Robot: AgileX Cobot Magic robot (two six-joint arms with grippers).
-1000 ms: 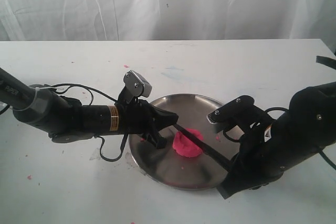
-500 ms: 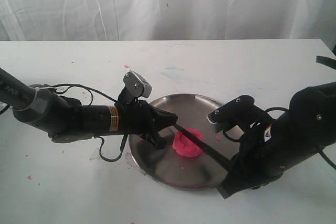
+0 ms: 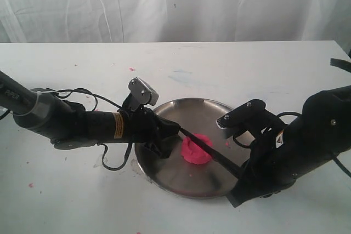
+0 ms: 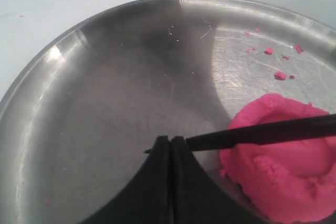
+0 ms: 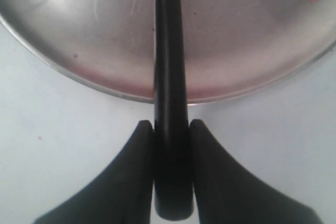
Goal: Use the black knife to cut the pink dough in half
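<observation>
The pink dough (image 3: pixel 196 152) is a round lump lying right of centre in the steel plate (image 3: pixel 181 182). The black knife (image 3: pixel 213 152) runs diagonally across the dough's top, its blade pressed against the lump (image 4: pixel 283 171). My left gripper (image 3: pixel 177 130) is shut, empty, against the blade's tip, which pokes out just past the fingers (image 4: pixel 171 141). At the plate's near-right rim, my right gripper (image 3: pixel 237 178) is shut on the knife's handle (image 5: pixel 170 129). In the left wrist view the blade (image 4: pixel 262 134) crosses the dough's dented top.
Tiny pink crumbs (image 4: pixel 280 75) lie scattered on the plate's (image 4: pixel 79 103) floor beyond the dough. The plate sits on a white table (image 3: pixel 219 64) with small pink specks, and a white curtain (image 3: pixel 175 4) hangs behind. Cables loop beside the left arm (image 3: pixel 71 124).
My left gripper has sunk slightly toward the plate. The right arm and the dough have stayed where they were.
</observation>
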